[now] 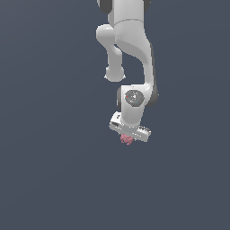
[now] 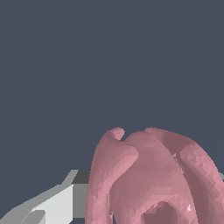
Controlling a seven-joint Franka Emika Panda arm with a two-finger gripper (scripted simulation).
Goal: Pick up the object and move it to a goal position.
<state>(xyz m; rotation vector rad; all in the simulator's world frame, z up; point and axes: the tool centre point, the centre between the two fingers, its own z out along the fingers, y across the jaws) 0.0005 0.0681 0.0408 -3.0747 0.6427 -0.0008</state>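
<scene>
My arm (image 1: 130,40) hangs down from twelve o'clock in the exterior view, white links folding past a rounded elbow, then dropping through the wrist joint with its dark circular cap to my hand. My gripper (image 1: 127,137) sits just below the centre of that view, its white body tilted so that the end toward four o'clock rides a little lower than the end toward ten o'clock.

The object (image 1: 126,139) is a small pinkish-red lump poking out from under the gripper body at about six o'clock from my wrist. It is narrower than the gripper itself, and only its lower lobes show there; the rest is hidden behind my hand.

In the wrist view the object (image 2: 148,179) fills much of the frame, very close to the camera. It has knobbly, folded lobes, a small nub at its upper edge, and a darker hollow low down. One of my fingers (image 2: 57,203) shows as a pale grey and white wedge just beside the lump, with a dark pad face turned toward it; it appears to touch the lump's side. The opposite finger is hidden behind the pink lobes, apart from a thin grey sliver at the frame's edge.

My jaws look closed around the lump, with it sitting between them.

Everything around is a flat, uniform slate-blue ground (image 1: 49,170).
</scene>
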